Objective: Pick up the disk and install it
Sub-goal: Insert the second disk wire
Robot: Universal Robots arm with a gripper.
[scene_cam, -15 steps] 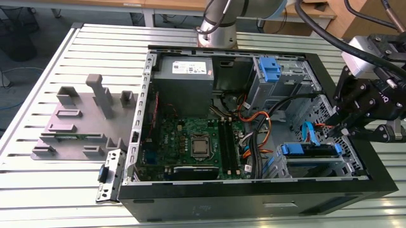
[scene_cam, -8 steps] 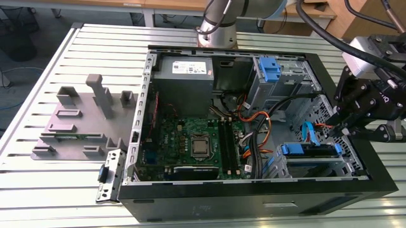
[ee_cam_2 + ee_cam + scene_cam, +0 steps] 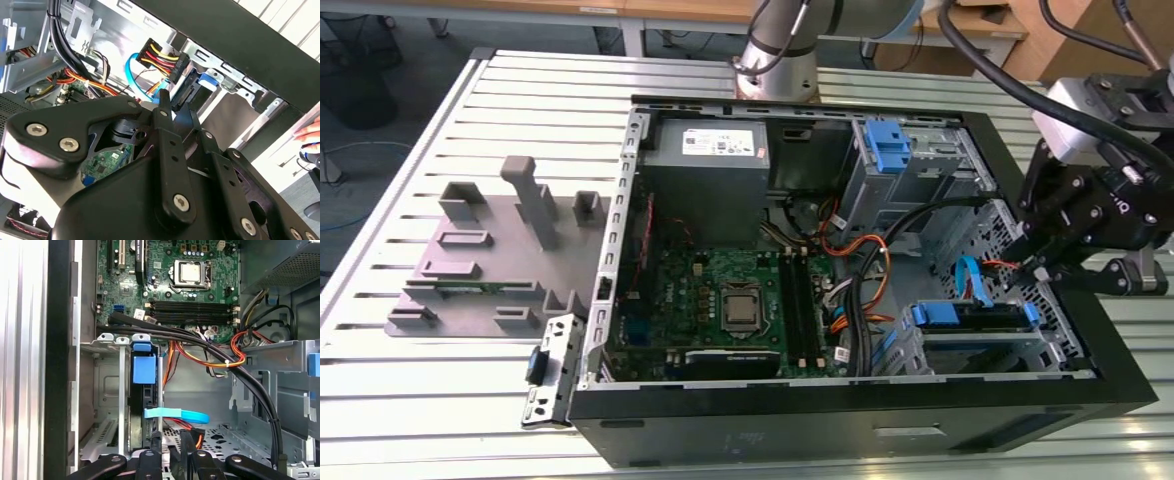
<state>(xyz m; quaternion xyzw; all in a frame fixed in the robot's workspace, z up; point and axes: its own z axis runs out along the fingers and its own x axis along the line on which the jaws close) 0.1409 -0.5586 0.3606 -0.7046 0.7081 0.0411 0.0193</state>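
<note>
The disk [image 3: 967, 316] is seen seated in the drive cage [image 3: 987, 350] at about 4 o'clock in the open computer case [image 3: 854, 420]; installation is judged largely done. The gripper [image 3: 1051, 262] is poised just beside the cage; whether anything is clasped cannot be told. A motherboard [image 3: 720, 300] and power supply [image 3: 707, 145] are also housed.

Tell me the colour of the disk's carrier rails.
Blue, clearest in the first wrist view on the disk standing in its drive bay.

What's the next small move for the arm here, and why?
Probably a short, slow descent straight toward the disk. It stands on edge in the drive bay, the gripper hovers just off its end, and the black cables run close beside, so sideways motion looks risky.
</note>
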